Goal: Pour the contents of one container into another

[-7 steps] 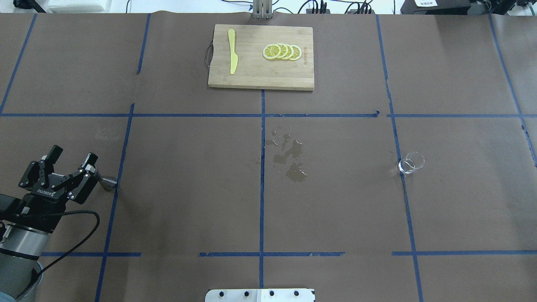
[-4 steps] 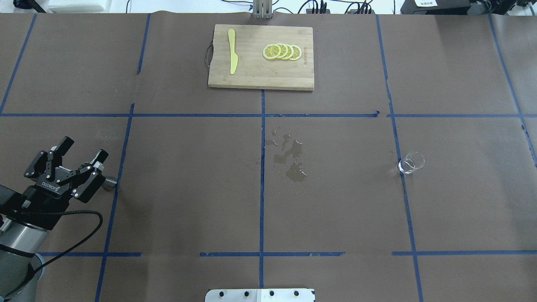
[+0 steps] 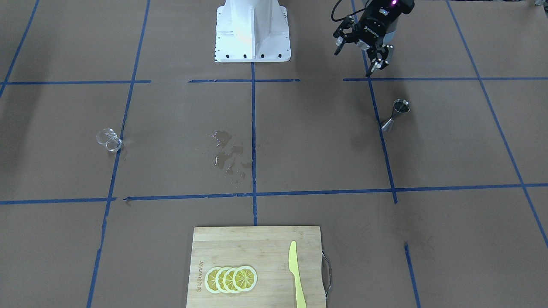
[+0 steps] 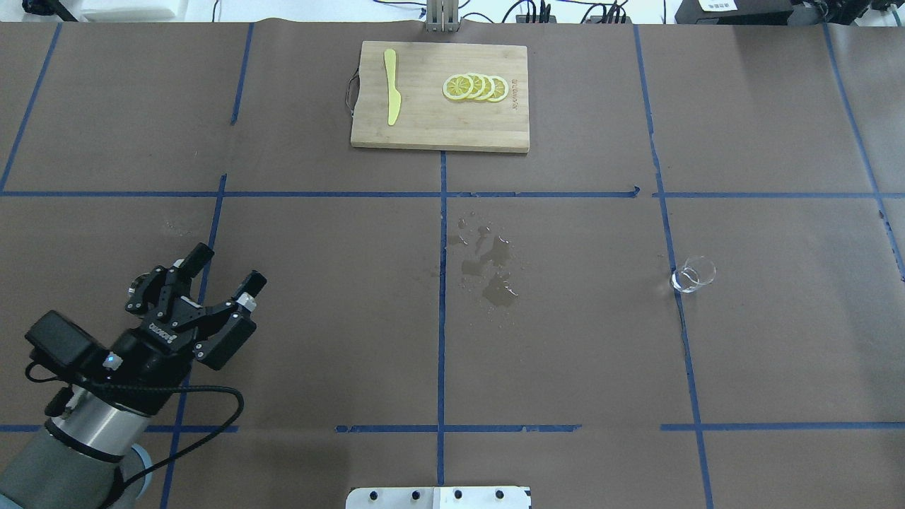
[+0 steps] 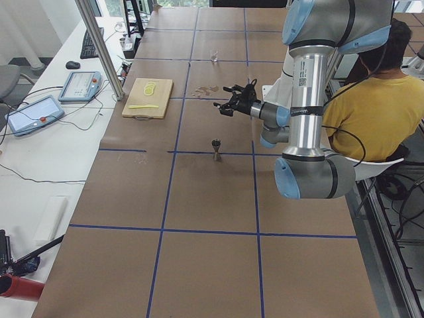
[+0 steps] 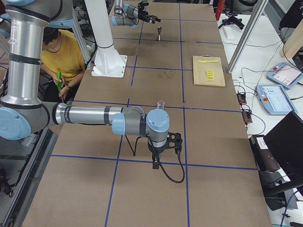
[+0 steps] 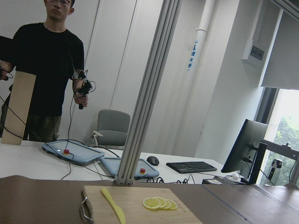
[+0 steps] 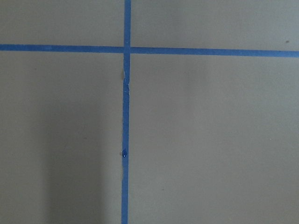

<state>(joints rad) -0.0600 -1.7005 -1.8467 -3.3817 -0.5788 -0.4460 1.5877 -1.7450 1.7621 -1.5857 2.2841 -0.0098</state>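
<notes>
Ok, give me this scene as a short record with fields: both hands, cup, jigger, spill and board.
Left hand: open, empty, raised near the jigger
Right hand: pointing down over bare table; open or shut cannot be told
Cup: on the table by a tape line, untouched
Jigger: upright, free
Spill: wet patch mid-table
Board: holds lemon slices and knife

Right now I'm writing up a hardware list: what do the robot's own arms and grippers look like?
Both arms are silver tubes with pale blue joint caps: the left arm and the right arm. The left gripper is black and two-fingered, with white lettering on its body. A black cable loops from its wrist, next to a black camera box.
</notes>
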